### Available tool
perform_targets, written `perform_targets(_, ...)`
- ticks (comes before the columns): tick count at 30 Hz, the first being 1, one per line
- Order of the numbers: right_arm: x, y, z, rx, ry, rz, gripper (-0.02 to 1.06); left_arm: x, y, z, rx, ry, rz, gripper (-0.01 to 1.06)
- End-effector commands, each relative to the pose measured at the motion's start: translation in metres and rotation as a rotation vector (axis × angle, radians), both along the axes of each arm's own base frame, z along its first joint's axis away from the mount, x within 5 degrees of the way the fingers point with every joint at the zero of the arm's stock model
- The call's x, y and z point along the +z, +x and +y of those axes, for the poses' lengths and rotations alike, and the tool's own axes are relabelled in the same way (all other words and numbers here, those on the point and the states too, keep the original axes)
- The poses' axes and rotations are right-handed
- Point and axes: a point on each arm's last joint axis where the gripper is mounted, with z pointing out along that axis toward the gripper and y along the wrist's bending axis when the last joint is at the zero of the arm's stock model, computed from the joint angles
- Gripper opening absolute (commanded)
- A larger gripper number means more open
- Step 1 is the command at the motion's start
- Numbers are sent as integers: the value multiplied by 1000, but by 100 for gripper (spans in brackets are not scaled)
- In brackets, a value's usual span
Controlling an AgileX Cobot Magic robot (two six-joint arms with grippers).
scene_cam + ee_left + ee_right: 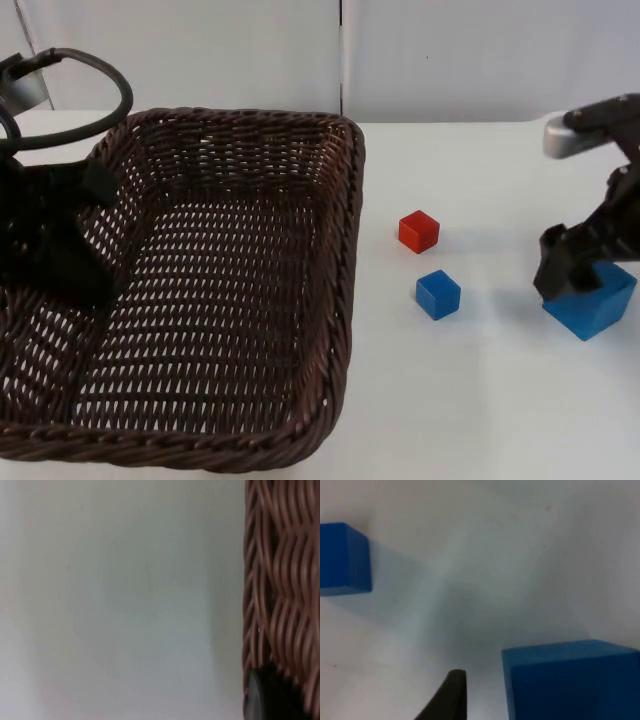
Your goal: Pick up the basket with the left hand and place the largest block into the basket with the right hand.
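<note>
Right gripper [572, 268] at large blue block [591, 300]; left gripper [70, 240] on basket [330, 300].

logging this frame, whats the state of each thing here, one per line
basket: held at its left rim, nothing inside
big blue block: on the table
small blue block: loose on the table
red block: loose on the table
left gripper: on the basket rim
right gripper: open, at the big blue block

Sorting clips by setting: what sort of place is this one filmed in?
Probably a lab bench for robot trials: a bare white table top ending at a grey partition wall, with practice props on it, namely a wicker basket, a red block and two blue ones.
</note>
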Motion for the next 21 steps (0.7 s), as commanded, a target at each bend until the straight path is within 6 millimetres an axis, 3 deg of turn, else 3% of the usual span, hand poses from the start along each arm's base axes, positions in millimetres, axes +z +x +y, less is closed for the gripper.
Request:
perform_targets(1, -6, 4, 2, 8, 5, -31, 105, 4, 0, -2, 13, -25, -10, 0)
perform_targets(9, -27, 8, 3, 0, 6, -23, 105, 4, 0, -2, 17, -22, -15, 0)
perform_targets(15, -32, 8, 4, -12, 14, -17, 105, 4, 0, -2, 18, -21, -18, 0)
perform_targets(21, -32, 8, 4, -16, 15, -13, 94, 4, 1, -2, 22, -19, -23, 0)
